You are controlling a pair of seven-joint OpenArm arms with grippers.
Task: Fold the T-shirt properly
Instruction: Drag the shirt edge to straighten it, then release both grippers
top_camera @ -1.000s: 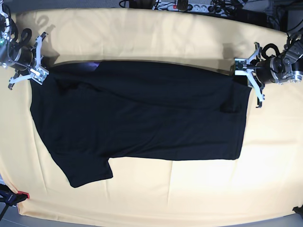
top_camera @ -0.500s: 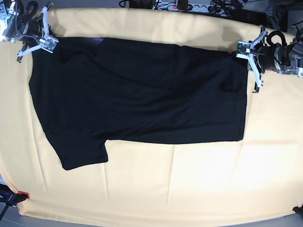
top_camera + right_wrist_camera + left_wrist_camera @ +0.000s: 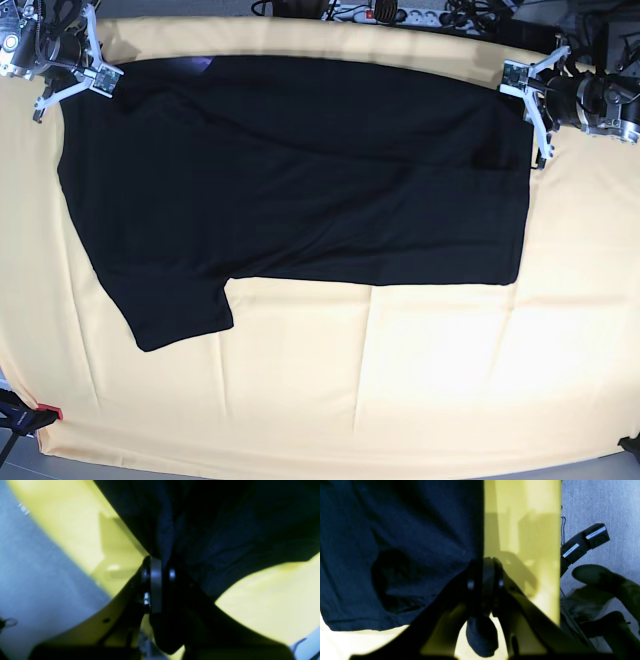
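Currently dragging/spreading step. Black T-shirt [image 3: 300, 170] spread plain side up on yellow table cloth [image 3: 400, 380], far edge near the table's back edge, one sleeve [image 3: 180, 315] sticking out toward the front at base view's left. Small purple glimpse [image 3: 203, 64] at the far edge, probably print peeking through.

Left gripper [image 3: 528, 102] at base view's right, jaws narrow, pinching the shirt's far corner; wrist view shows a cloth nub [image 3: 482, 635] squeezed between the pads [image 3: 471, 584]. Right gripper [image 3: 100, 80] at base view's left, jaws likewise clamped on fabric at the opposite far corner; dark cloth bunched through the pads [image 3: 172, 575].

To do well: hold both pinches firm, pull the two corners evenly, keep tension along the far edge so no sag or diagonal wrinkle forms. Avoid overshooting the cloth's back edge, power strips [image 3: 400, 14] just beyond. Small dark pucker [image 3: 490, 160] near left gripper needs smoothing, likely by slight outward pull. Lower flat before letting go, else corners curl back. Sleeve likely wants tucking inward next.
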